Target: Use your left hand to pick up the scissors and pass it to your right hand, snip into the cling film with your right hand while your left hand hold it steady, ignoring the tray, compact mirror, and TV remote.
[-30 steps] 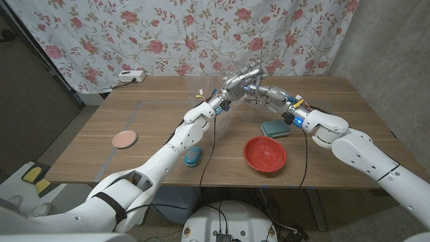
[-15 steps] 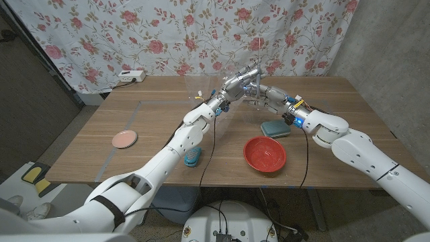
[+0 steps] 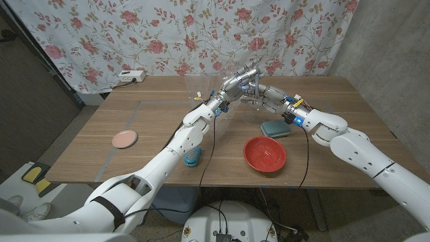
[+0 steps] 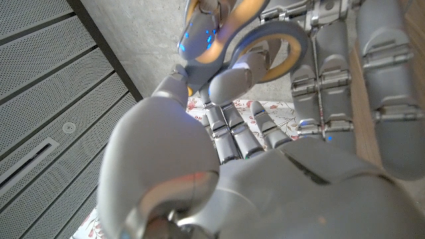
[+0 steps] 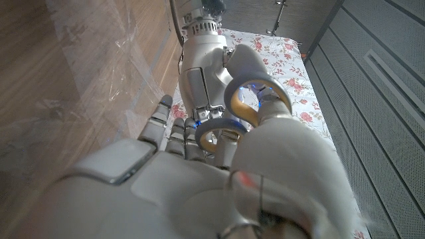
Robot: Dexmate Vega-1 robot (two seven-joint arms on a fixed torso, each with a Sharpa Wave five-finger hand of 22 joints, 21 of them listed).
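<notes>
My two hands meet above the back middle of the table. The scissors (image 3: 250, 88), with blue and tan handle rings (image 5: 247, 106), sit between them. My left hand (image 3: 237, 82) grips the scissors at the handle end, and its thumb (image 4: 229, 83) lies by one handle ring (image 4: 282, 41). My right hand (image 3: 268, 96) has its thumb (image 5: 279, 129) in one ring and its fingers at the other. The clear cling film (image 3: 216, 79) stands upright just behind and left of the hands, and its wrinkled sheet (image 5: 99, 63) hangs over the wood.
A red round tray (image 3: 265, 154) sits near the front right, with a teal flat case (image 3: 275, 128) behind it. A pink disc (image 3: 124, 139) lies at the left. A blue remote (image 3: 193, 157) rests by the front edge. A power strip (image 3: 131, 76) lies at the back left.
Both hands stay together at the same spot with the scissors between them; the right hand has edged slightly closer to the left hand.
</notes>
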